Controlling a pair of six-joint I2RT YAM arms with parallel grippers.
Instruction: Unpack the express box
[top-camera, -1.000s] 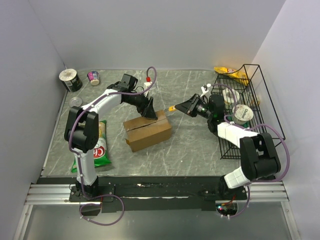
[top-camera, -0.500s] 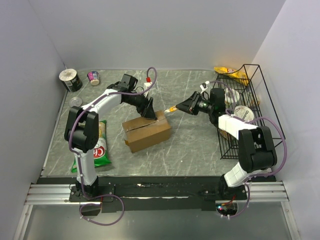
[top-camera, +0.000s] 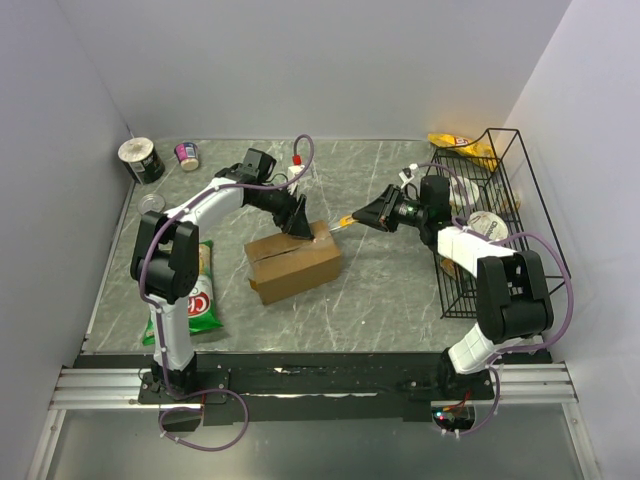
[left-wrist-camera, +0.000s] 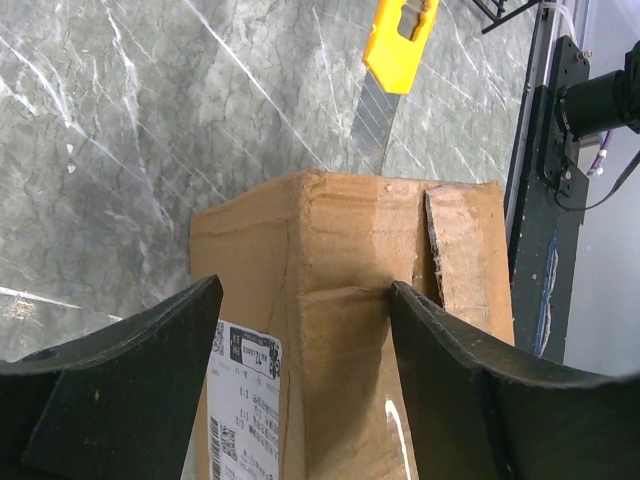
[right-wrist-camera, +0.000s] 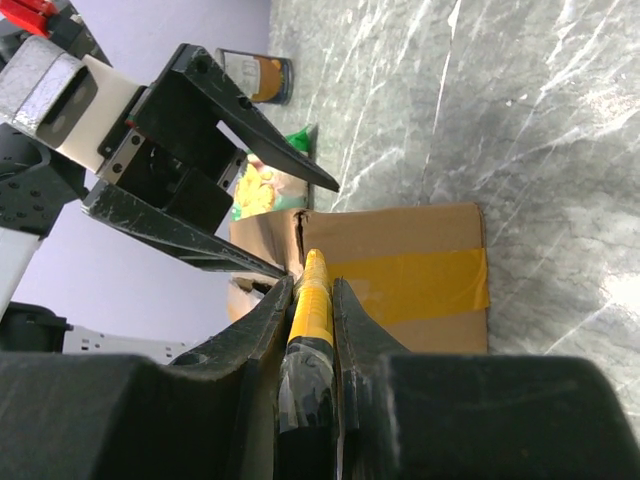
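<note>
The express box (top-camera: 295, 262), brown cardboard with tape on its seam, lies mid-table. My left gripper (top-camera: 297, 222) is open, its jaws straddling the box's far corner. The left wrist view shows the box (left-wrist-camera: 350, 330) and its white label (left-wrist-camera: 245, 400) between my fingers (left-wrist-camera: 440, 350). My right gripper (top-camera: 372, 213) is shut on a yellow utility knife (top-camera: 343, 219). The knife's tip is at the box's far right corner. The right wrist view shows the knife (right-wrist-camera: 315, 300) pointing at the taped box (right-wrist-camera: 400, 275). Its blade (left-wrist-camera: 372, 115) also shows in the left wrist view.
A black wire basket (top-camera: 520, 190) stands at the right with a bowl (top-camera: 487, 222) and a yellow bag (top-camera: 455, 145). A green snack bag (top-camera: 200, 290) lies left of the box. Cans (top-camera: 140, 158) and a small cup (top-camera: 187, 154) stand far left.
My right gripper has turned the knife a little, keeping its tip near the box's far corner. The left gripper and the box have stayed put.
</note>
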